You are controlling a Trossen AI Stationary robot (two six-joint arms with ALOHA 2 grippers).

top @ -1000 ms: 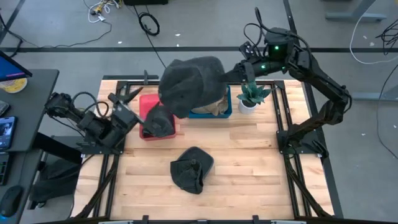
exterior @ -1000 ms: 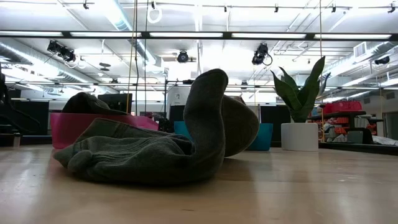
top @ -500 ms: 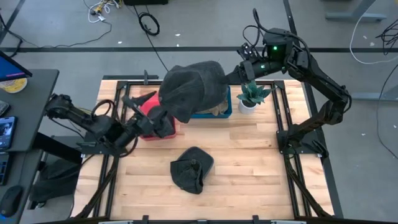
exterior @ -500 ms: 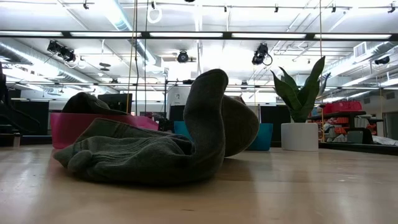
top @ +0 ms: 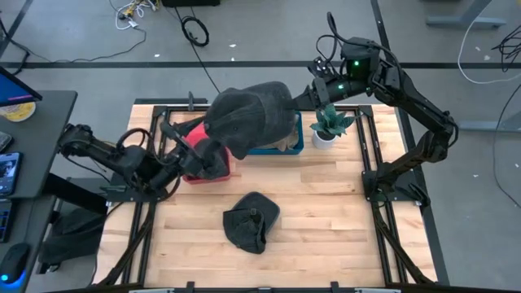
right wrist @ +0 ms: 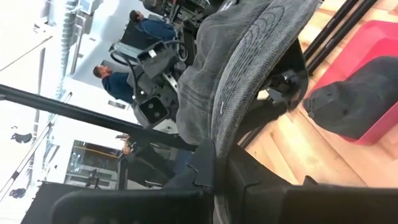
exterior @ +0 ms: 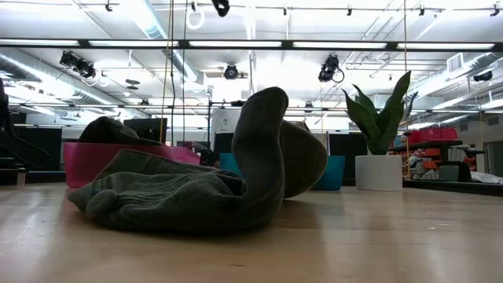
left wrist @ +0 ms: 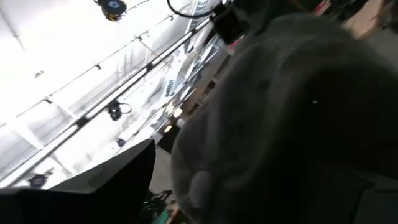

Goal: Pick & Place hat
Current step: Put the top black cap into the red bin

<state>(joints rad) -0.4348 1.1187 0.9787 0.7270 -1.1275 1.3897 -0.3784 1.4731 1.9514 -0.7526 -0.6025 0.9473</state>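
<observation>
Two grippers: your right gripper (top: 299, 98) is clamped on the hat (top: 248, 114) over the bins, left gripper (top: 173, 138) gapes empty just beside/below it, nearer.

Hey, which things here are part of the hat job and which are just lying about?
Part of the job:
- held hat, in the shut right gripper
- hat on the table
- hat in the red bin
- blue bin
- left gripper, open

Lying about:
- potted plant
</observation>
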